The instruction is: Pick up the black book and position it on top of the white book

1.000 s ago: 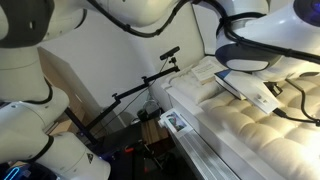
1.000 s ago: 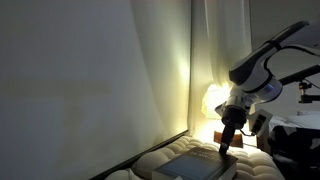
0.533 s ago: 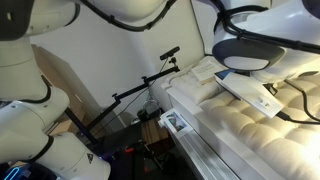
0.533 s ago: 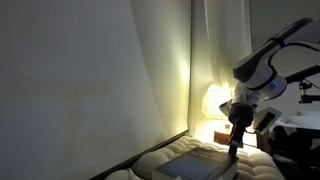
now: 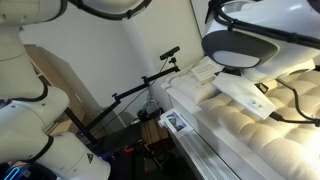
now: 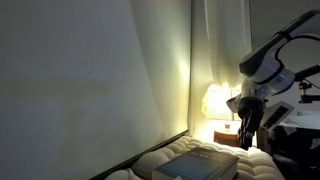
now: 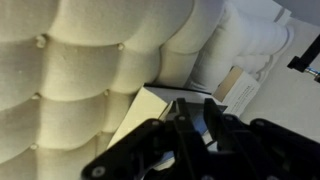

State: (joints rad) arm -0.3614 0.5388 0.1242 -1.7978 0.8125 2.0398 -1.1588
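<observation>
The black book lies flat on the quilted mattress, with a pale edge showing around it. My gripper hangs above the book's right end, apart from it. In the wrist view the white book shows as a pale corner on the mattress. A dark cover lies over it, right under my gripper. The two fingers stand a little apart with nothing gripped between them. In an exterior view the flat books lie on the bed, and the arm's large joint hides the gripper.
A glowing lamp stands behind the bed near a curtain. A pale labelled box lies beyond the books by the pillow. A camera on a black stand and a cardboard box sit beside the bed's edge.
The gripper has let go of the black book, its fingers parting slightly. It has risen and moved to the right, away from the book. The book stays flat on the mattress.
</observation>
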